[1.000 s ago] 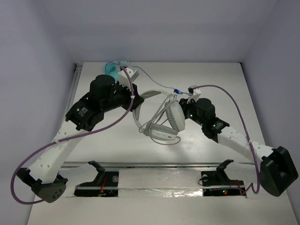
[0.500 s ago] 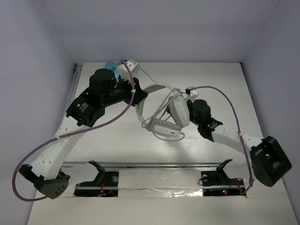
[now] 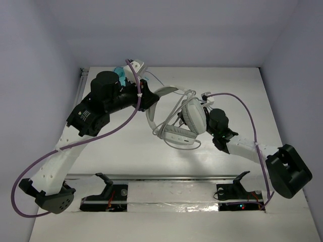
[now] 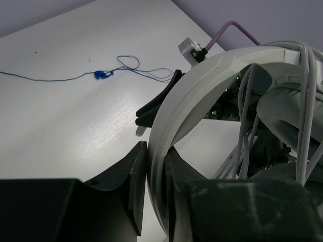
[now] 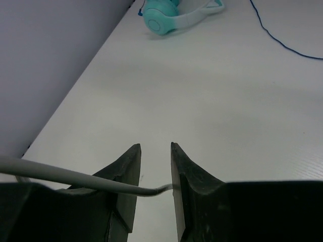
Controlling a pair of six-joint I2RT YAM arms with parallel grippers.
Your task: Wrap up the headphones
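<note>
Left jaws shut tight on headband (image 4: 187,93) of headphones (image 3: 193,117), held mid-tabletop (image 3: 126,151) btwn arms. Right jaws part-open; thin grey cable (image 5: 75,177) crosses the gap.

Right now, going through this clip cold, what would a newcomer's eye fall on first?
The white headphones at mid-table stand out first, their headband clamped in the left gripper with loops of grey cable draped over it. Next comes the right gripper, jaws apart, with a strand of that cable lying across them. Smaller teal headphones sit near the table's far left corner.
</note>
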